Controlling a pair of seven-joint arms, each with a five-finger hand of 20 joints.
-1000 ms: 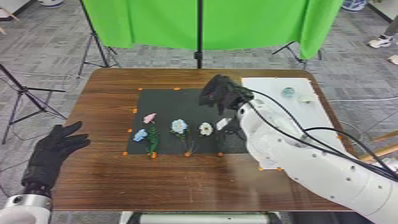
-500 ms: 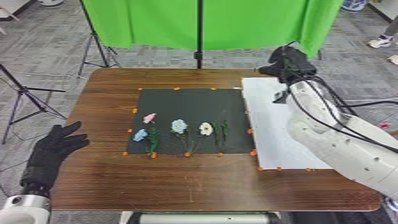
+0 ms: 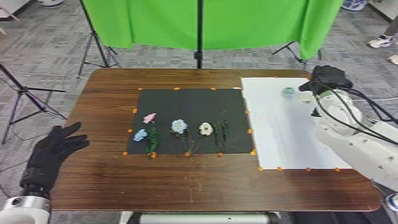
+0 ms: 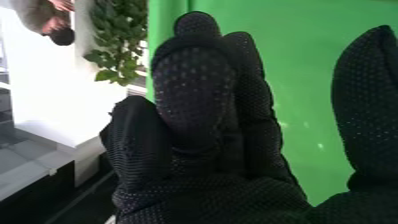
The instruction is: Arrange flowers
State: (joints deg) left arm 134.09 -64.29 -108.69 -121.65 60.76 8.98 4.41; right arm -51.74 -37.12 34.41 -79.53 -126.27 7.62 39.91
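On the square black mat (image 3: pixel 185 102), the round white flower (image 3: pixel 206 129) and pale-blue flower (image 3: pixel 179 126) lie side by side, blossoms pointing away from the robot (open mat beyond). The right robot hand (image 3: pixel 329 79), part open, is at the white rectangular sheet's (image 3: pixel 289 130) far right corner; the left robot hand (image 3: pixel 49 151) is open.

Upper right in the head view, the right hand (image 3: pixel 329 76) and its arm (image 3: pixel 351 120) hide part of the edge of the white sheet (image 3: pixel 284 135). That arm runs off the right side, the left arm (image 3: pixel 27 207) off the lower left. A pale green item (image 3: pixel 289 92), upper right, is too small to name. Lower centre, the flower stems (image 3: pixel 190 145) are blurred.
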